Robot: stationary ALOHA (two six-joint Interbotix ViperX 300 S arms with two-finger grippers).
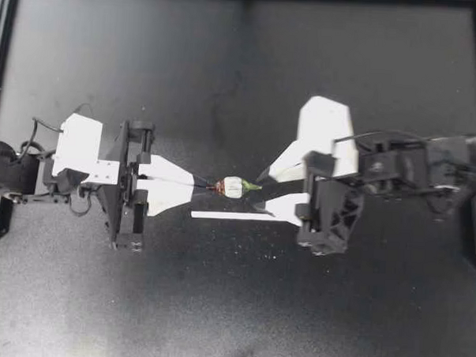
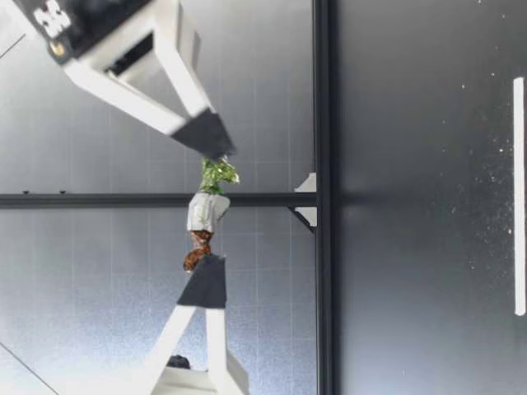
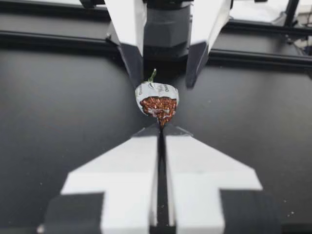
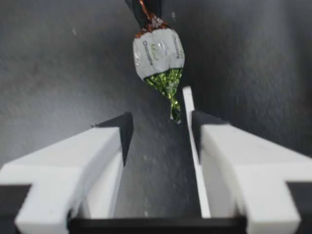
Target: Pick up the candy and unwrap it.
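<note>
Left end effector [image 1: 202,186]: closed tight, its two fingertips pinching the brown twisted end of the candy [image 1: 233,187]; in the left wrist view [image 3: 162,130] the tips meet with no gap just under the brown foil.
Right end effector [image 1: 262,194]: fingers spread apart and holding nothing; in the right wrist view [image 4: 161,124] the green twisted tail hangs between the tips, close to one finger, though contact cannot be made out.
Candy: white-wrapped middle, brown twist towards the left arm, green twist towards the right arm; in the low view [image 2: 206,212] it hangs in the air, well above the counter [image 1: 232,305].
White strip [image 1: 228,216]: lies flat on the counter beside the right end effector.
</note>
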